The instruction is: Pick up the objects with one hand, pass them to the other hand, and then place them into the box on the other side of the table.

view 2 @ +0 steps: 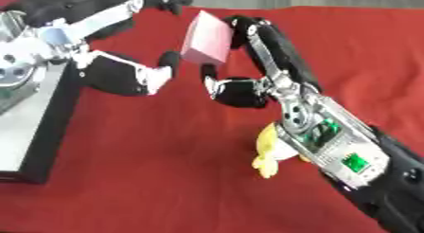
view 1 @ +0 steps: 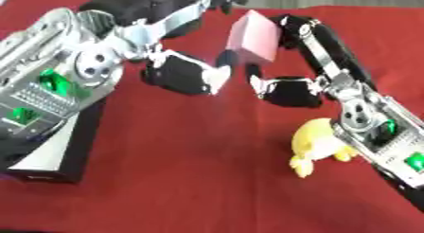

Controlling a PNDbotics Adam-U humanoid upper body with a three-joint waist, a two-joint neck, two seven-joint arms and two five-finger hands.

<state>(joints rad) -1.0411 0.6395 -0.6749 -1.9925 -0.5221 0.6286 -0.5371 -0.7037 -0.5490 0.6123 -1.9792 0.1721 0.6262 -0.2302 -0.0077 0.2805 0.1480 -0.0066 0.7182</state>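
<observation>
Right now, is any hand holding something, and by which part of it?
The pink box-shaped block is held by the right hand alone: right hand fingers on its right side, left hand open near its lower left edge, not holding it.

The block (view 1: 255,37) sits above the table (view 1: 190,170) at centre rear, between the left hand (view 1: 184,73) on its left and the right hand (view 1: 290,87) on its right, only the right hand holding it. The box (view 1: 58,154) lies at the left edge, under the left arm. The toy (view 1: 316,143) lies right of centre on the table, beside and partly under the right forearm.
</observation>
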